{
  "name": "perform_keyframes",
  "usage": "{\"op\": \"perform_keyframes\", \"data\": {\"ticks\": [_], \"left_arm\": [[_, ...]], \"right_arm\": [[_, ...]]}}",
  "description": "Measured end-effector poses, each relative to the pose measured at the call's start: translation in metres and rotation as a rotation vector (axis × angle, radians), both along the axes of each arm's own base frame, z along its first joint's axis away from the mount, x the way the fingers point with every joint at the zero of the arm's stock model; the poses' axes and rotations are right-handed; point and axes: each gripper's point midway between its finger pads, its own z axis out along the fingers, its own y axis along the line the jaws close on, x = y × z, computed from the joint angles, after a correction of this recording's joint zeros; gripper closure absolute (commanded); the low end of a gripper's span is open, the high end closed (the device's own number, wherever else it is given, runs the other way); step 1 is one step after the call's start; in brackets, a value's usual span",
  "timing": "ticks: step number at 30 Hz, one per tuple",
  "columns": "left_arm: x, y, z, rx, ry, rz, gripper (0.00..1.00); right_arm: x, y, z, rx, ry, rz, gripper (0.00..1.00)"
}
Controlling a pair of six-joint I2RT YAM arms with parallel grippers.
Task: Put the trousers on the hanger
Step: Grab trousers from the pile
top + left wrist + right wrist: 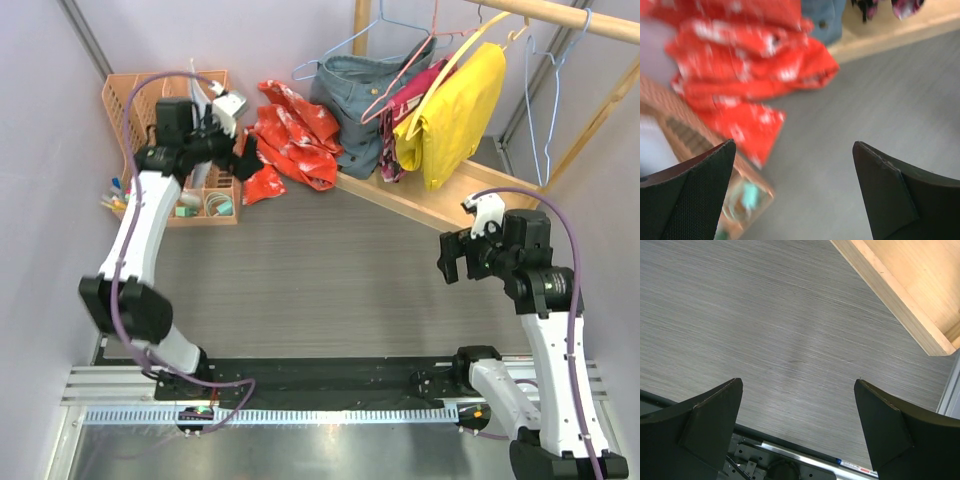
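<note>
Top external view: basically nothing's been done yet. The trousers (295,135) are seen heaped on the counter (330,270) at the back, just left of the middle, and the hanger (537,120) is hung bare on the rail (560,18), well apart. Left jaws are spread wide just beside the fabric, with nothing gripped; right jaws are spread too. The orange basket (120,100) beside the heap is filled with small bits, a coiled cable among them.

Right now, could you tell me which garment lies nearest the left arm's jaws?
The red-orange trousers with white splotches, near the orange basket. The denim garment, pink garment and yellow garment are farther right.
</note>
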Motion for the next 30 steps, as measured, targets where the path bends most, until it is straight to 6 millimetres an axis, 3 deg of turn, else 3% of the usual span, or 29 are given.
{"op": "perform_keyframes", "data": {"ticks": [6,8,11,18,26,30], "left_arm": [[0.121,-0.046,0.005,-0.026,-0.209,-0.16,0.0],[0.158,-0.06,-0.006,0.001,-0.276,-0.203,0.0],[0.193,-0.078,-0.033,0.062,-0.358,-0.261,0.0],[0.238,-0.115,-0.097,0.216,-0.537,-0.369,0.0],[0.26,-0.128,-0.138,0.336,-0.648,-0.425,0.0],[0.263,-0.127,-0.144,0.359,-0.658,-0.423,0.0]], "right_arm": [[0.006,0.001,-0.009,0.001,0.05,0.003,0.0],[0.009,0.001,-0.011,-0.001,0.063,0.004,0.0],[0.013,0.0,-0.012,-0.007,0.076,0.005,0.0],[0.019,-0.005,-0.014,-0.035,0.093,0.002,0.0],[0.021,-0.011,-0.017,-0.067,0.101,-0.005,0.0],[0.022,-0.014,-0.018,-0.084,0.105,-0.009,0.0]]}}
